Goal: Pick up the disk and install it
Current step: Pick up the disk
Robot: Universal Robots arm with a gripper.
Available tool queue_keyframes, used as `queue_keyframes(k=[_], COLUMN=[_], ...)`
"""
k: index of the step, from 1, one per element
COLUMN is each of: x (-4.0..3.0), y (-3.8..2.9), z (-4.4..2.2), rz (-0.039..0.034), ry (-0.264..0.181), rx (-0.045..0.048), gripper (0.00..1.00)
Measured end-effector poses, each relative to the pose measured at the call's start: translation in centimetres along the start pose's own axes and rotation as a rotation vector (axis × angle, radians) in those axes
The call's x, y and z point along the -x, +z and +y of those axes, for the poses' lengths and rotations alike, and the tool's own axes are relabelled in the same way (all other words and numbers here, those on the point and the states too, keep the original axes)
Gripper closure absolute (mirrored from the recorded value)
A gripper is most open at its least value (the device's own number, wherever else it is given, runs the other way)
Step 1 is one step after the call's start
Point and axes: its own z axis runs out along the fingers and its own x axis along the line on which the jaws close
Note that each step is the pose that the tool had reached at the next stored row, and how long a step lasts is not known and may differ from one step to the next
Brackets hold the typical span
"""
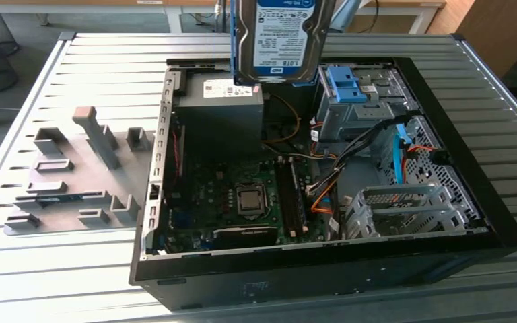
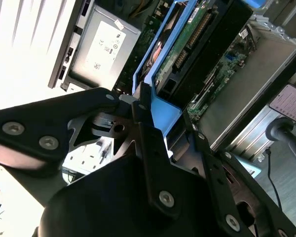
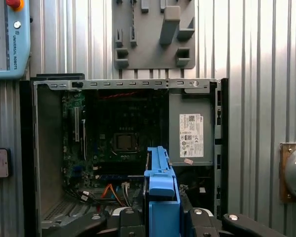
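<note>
1. Exterior view: the disk [image 1: 281,40] hangs upright with its label facing the camera. It is high over the open computer case [image 1: 474,202] and clear of everything inside.
2. Same view: its lower edge sits above the far end of the grey power supply [image 1: 223,114]. The blue brackets [image 1: 349,84] on top of the drive bay [image 1: 339,124] stand just to the exterior view's right of it.
3. Same view: the motherboard [image 1: 240,195] lies bare on the case floor, nearer the camera. On the exterior view's left, a grey fixture plate [image 1: 79,178] rests on the slatted table [image 1: 106,54], just beside the case.
4. Second wrist view: here's the gripper [image 2: 170,121], clamped on the disk. Black fingers [image 2: 150,143] press on either side of the blue rail [image 2: 160,106], so the jaws are closed on the disk with no gap showing.
5. Same view: the disk's green circuit-board side faces the camera. The power supply with its white sticker lies beyond it, down in the case.
6. First wrist view: the camera looks straight into the open case. The disk is seen edge-on with its blue rail towards the lens, and gripper hardware flanks it on both sides.
7. Same view: the disk hangs in front of the case interior, between the motherboard and the power supply as seen from here, touching neither.
8. Same view: outside the case, the fixture plate sits on the table beyond the case wall. A teach pendant [image 3: 10,39] lies off towards one corner.
</note>
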Motion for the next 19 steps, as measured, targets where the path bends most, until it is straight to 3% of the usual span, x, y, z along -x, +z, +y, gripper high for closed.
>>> queue_keyframes(k=[3, 14, 19], x=[-0.21, -2.58, -2.8], y=[0.0, 0.0, 0.0], z=[-0.49, -1.01, -1.06], rz=[0.0002, 0.0001, 0.0001], ry=[0.0, 0.0, 0.0], rx=[0.0002, 0.0001, 0.0001], gripper=[0.64, 0.64, 0.64])
